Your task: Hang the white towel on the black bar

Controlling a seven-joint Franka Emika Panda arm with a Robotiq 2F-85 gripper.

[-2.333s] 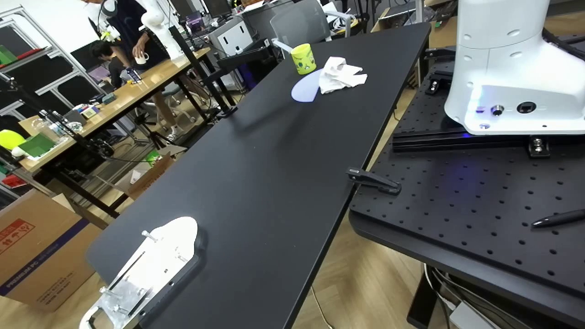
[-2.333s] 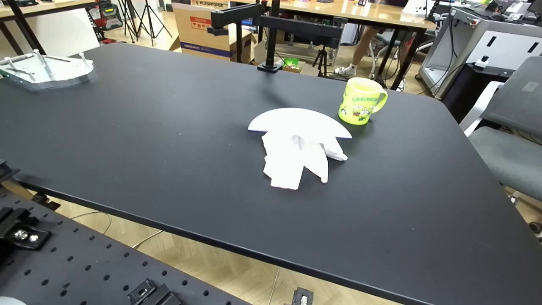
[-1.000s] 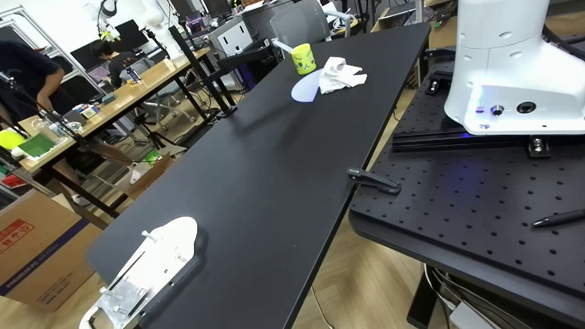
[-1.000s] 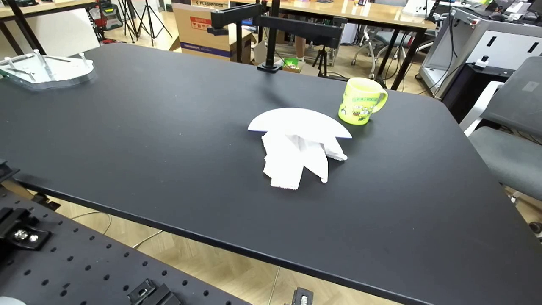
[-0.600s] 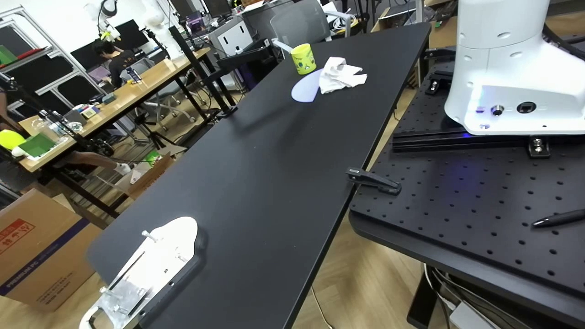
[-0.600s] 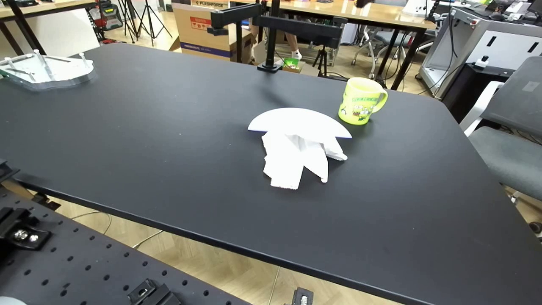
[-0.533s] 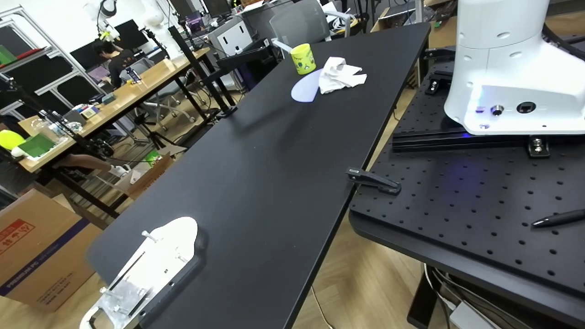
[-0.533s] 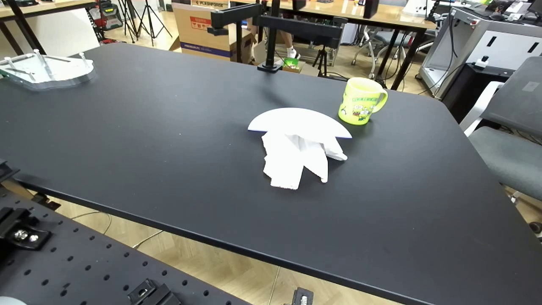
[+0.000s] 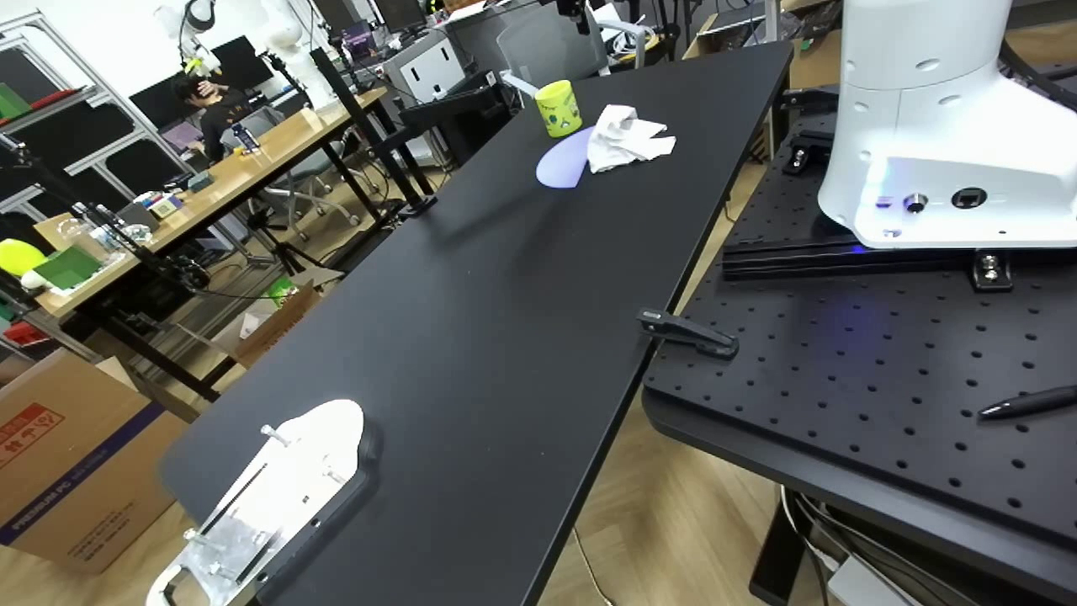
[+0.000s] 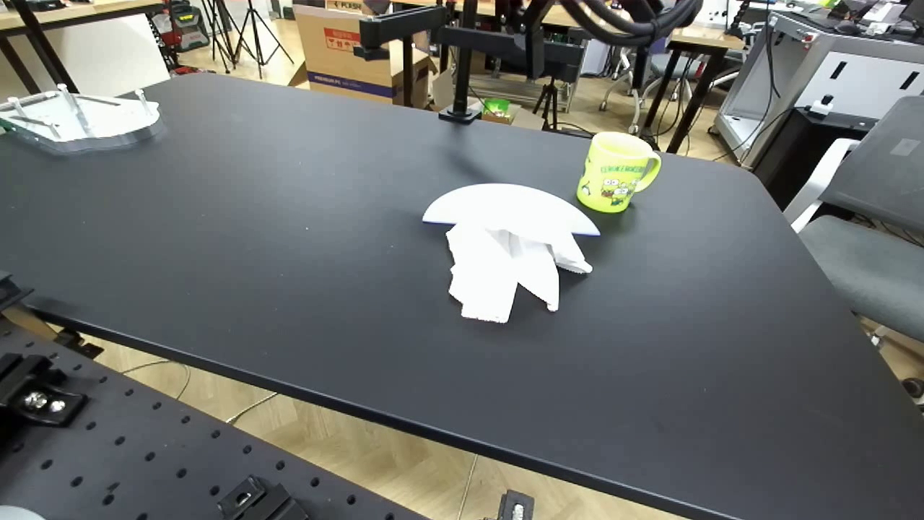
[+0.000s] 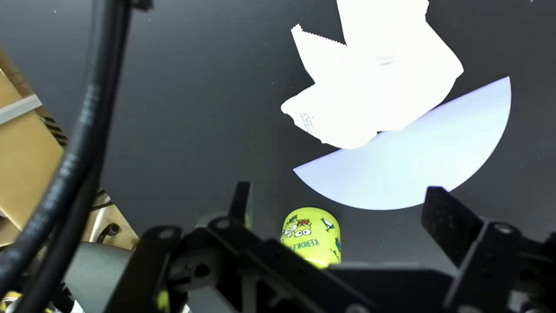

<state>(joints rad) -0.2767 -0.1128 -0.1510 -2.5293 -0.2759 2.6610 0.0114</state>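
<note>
Though in cluttered room, towel on black table.

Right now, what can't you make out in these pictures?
Crumpled white cloth towel: cut off by the top edge, faint marks too small to read, wrist view.
Straight edge of the flat pale half-disc: middle covered by the towel, wrist view.
Yellow-green cartoon mug: partly behind the black two-fingered gripper, wrist view.
Long black bar: partly behind the gripper, in an exterior view.
</note>
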